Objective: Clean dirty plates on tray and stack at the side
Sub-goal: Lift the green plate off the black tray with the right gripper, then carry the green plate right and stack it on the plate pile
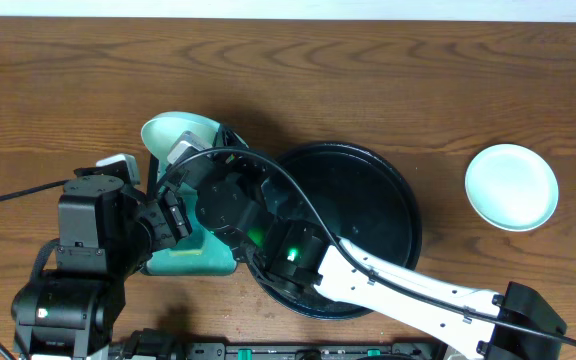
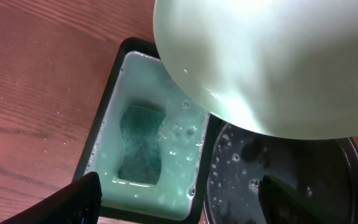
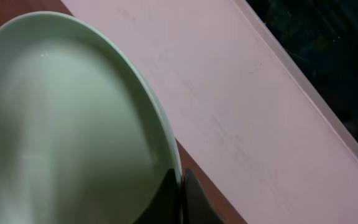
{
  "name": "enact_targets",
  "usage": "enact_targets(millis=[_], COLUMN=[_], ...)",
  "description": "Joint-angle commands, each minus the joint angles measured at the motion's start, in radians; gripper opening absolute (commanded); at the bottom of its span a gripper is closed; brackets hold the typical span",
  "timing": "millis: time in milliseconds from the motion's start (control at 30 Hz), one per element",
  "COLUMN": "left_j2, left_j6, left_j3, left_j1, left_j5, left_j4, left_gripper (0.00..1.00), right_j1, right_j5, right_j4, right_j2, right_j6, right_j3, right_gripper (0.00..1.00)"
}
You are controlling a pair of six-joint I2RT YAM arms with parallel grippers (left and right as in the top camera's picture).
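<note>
My right gripper (image 3: 180,186) is shut on the rim of a pale mint plate (image 3: 67,124) and holds it tilted in the air. In the overhead view this plate (image 1: 178,133) is left of the round black tray (image 1: 368,165), above the rectangular tray. In the left wrist view the held plate (image 2: 272,62) fills the top right. My left gripper (image 2: 185,205) is open and empty, below the plate and over the rectangular tray's edge. A second plate (image 1: 511,186) lies on the bare wood at the right. A third plate is not in view.
A rectangular black-rimmed tray (image 2: 104,118) holds soapy teal water and a teal sponge (image 2: 142,146); it sits just left of the wet round tray (image 2: 278,180). Both arms crowd over it in the overhead view (image 1: 193,258). A white wall strip runs past the table's far edge (image 3: 241,93).
</note>
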Motion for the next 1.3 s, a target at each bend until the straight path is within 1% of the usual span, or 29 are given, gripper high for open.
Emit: enact_targets(millis=[0, 333, 467, 567, 633, 733, 800, 867, 900, 933, 1033, 1067, 1133, 1167, 1200, 1267], left_j2=[-0.001, -0.001, -0.001, -0.001, -0.001, -0.001, -0.001, -0.001, -0.001, -0.001, -0.001, -0.001, -0.001, -0.001, -0.001, -0.001], left_j6=[0.01, 0.01, 0.01, 0.01, 0.01, 0.01, 0.01, 0.01, 0.01, 0.01, 0.01, 0.01, 0.01, 0.01, 0.01, 0.01], left_j3=[0.016, 0.016, 0.016, 0.016, 0.016, 0.016, 0.016, 0.016, 0.016, 0.016, 0.016, 0.016, 0.016, 0.016, 0.016, 0.016], left_j1=[0.004, 0.005, 0.004, 0.004, 0.004, 0.004, 0.004, 0.004, 0.005, 0.004, 0.004, 0.004, 0.004, 0.004, 0.004, 0.004], left_j5=[0.003, 0.003, 0.003, 0.003, 0.003, 0.003, 0.003, 0.003, 0.003, 0.003, 0.003, 0.003, 0.003, 0.003, 0.003, 0.003], left_j4=[-0.002, -0.002, -0.002, -0.002, -0.002, -0.002, -0.002, -0.002, -0.002, -0.002, -0.002, -0.002, -0.002, -0.002, -0.002, -0.002], left_gripper=[0.81, 0.81, 0.81, 0.81, 0.81, 0.81, 0.81, 0.82, 0.81, 0.81, 0.81, 0.81, 0.81, 0.81, 0.82, 0.82], right_j1=[0.009, 0.008, -0.004, -0.034, -0.066, -0.136, -0.205, -0.275, -0.319, -0.365, -0.53, -0.587, -0.698, -0.773, -0.825, -0.951], right_j5=[0.021, 0.021, 0.02, 0.014, -0.002, -0.049, -0.176, -0.356, -0.484, -0.632, -1.078, -1.183, -1.305, -1.323, -1.315, -1.236], right_j4=[0.008, 0.011, 0.018, 0.01, -0.011, -0.091, -0.193, -0.283, -0.324, -0.356, -0.443, -0.472, -0.54, -0.595, -0.633, -0.731], right_j2=[-0.022, -0.022, -0.022, -0.021, -0.021, -0.021, -0.021, -0.021, -0.021, -0.022, -0.042, -0.053, -0.079, -0.098, -0.113, -0.15], right_j6=[-0.005, -0.002, 0.05, 0.143, 0.229, 0.436, 0.603, 0.726, 0.777, 0.808, 0.839, 0.846, 0.876, 0.891, 0.893, 0.893], right_j3=[0.01, 0.01, 0.01, 0.01, 0.01, 0.01, 0.01, 0.01, 0.01, 0.01, 0.01, 0.01, 0.01, 0.01, 0.01, 0.01], right_gripper=[0.01, 0.01, 0.01, 0.01, 0.01, 0.01, 0.01, 0.01, 0.01, 0.01, 0.01, 0.01, 0.01, 0.01, 0.01, 0.01])
